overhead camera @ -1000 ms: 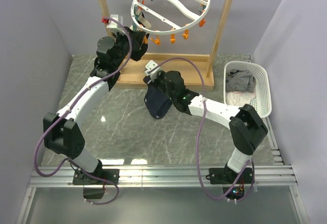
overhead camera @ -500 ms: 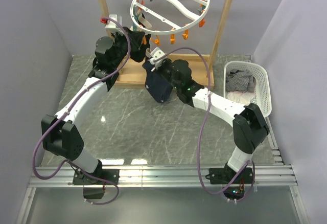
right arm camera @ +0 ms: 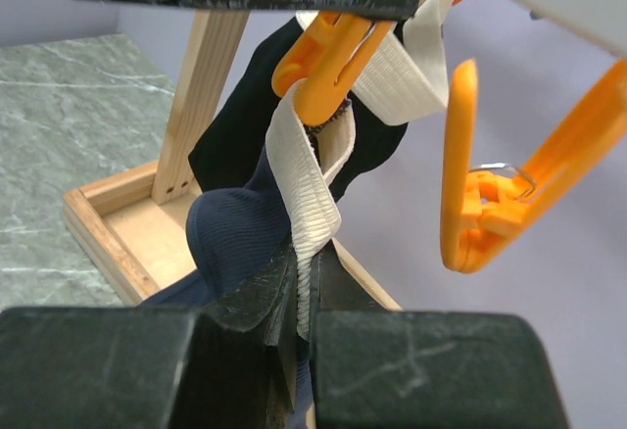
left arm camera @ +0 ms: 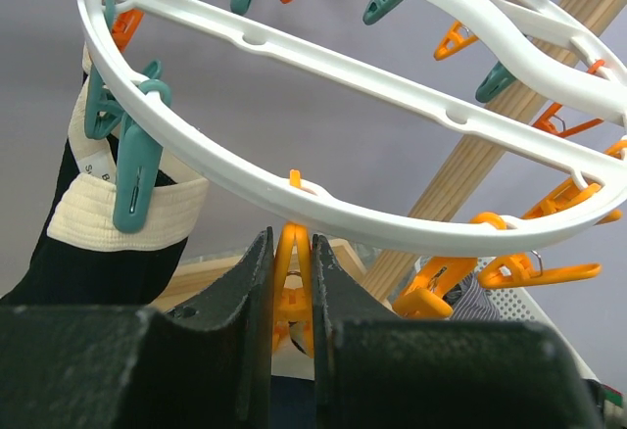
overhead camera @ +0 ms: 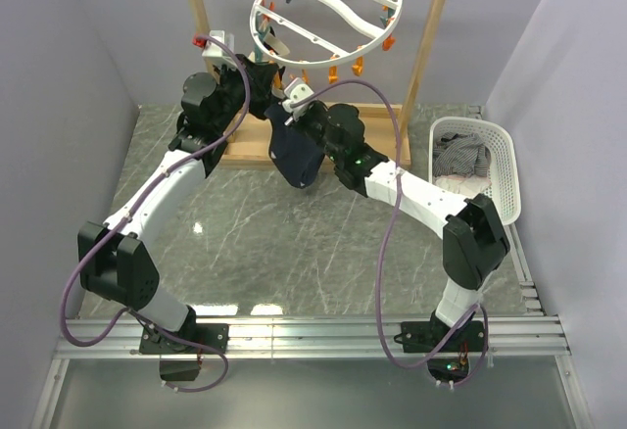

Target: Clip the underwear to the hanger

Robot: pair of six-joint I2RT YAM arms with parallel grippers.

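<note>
Up at the wooden rack frame [overhead camera: 427, 52] in the overhead view, both arms meet under the big round white plastic drying ring [overhead camera: 328, 3]. The right tool [overhead camera: 291, 116] holds up the dark navy fabric briefs [overhead camera: 297, 155], which dangle clear of the green marble worktop [overhead camera: 245, 243], just below the ring's near rim. The left tool [overhead camera: 263, 74] sits right beside it at that rim.

Left wrist view: the left tool is pressed together on a small orange plastic clip [left arm camera: 291, 253] hanging under the ring, so it's squeezing it. Off to the left, a teal plastic clip [left arm camera: 132, 179] bites a cream band on dark cloth. Honestly can't tell if that's the same briefs or another garment.

Right wrist view: the right tool is pinching the cream waistband [right arm camera: 309, 214], with navy fabric bunched just beside the fingers. The band runs up, a bit twisted, to the orange clip's mouth. Whether it's properly between the clip's halves or just resting against them, I can't say.

What I'd worry about: if the left tool lets go of the clip while the band is only at the lip, it'll bite an edge or nothing. Then the briefs drop once the right tool lets go. The ring also hangs freely, so any push could swing it off line.
</note>
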